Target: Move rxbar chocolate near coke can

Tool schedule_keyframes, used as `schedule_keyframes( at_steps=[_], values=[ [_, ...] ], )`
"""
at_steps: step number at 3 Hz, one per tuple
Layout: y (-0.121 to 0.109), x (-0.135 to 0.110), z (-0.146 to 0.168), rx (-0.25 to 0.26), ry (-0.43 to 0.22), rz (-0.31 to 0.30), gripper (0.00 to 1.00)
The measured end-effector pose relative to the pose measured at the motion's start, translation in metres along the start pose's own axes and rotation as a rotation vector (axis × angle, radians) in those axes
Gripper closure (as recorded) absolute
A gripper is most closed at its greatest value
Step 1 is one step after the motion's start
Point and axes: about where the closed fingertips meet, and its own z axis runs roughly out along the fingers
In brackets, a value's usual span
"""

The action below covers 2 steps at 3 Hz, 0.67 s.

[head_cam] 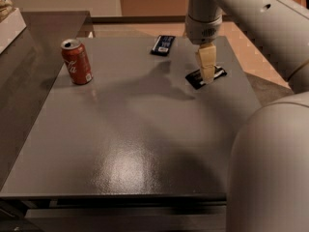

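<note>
Gripper [207, 74] low over rxbar chocolate [194, 79], near counter [135, 144] right edge; jaws apart. Bar looks flat on counter. Coke can [77, 62] upright near far-left corner, well apart. Whole carry left, 0 progress.

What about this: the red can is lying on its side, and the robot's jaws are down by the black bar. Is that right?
Not quite: the coke can stands upright on the table, as the camera view shows. The rest holds: the robot's jaws are down by the rxbar chocolate, the black bar.
</note>
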Motion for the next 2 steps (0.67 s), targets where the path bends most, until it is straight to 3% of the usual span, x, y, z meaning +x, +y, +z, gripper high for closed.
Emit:
schedule_keyframes(
  at_steps=[1, 2],
  values=[
    [-0.013, 0.012, 0.019, -0.029, 0.016, -0.049, 0.0],
    [-0.019, 0.024, 0.032, -0.043, -0.017, -0.069, 0.0]
  ],
)
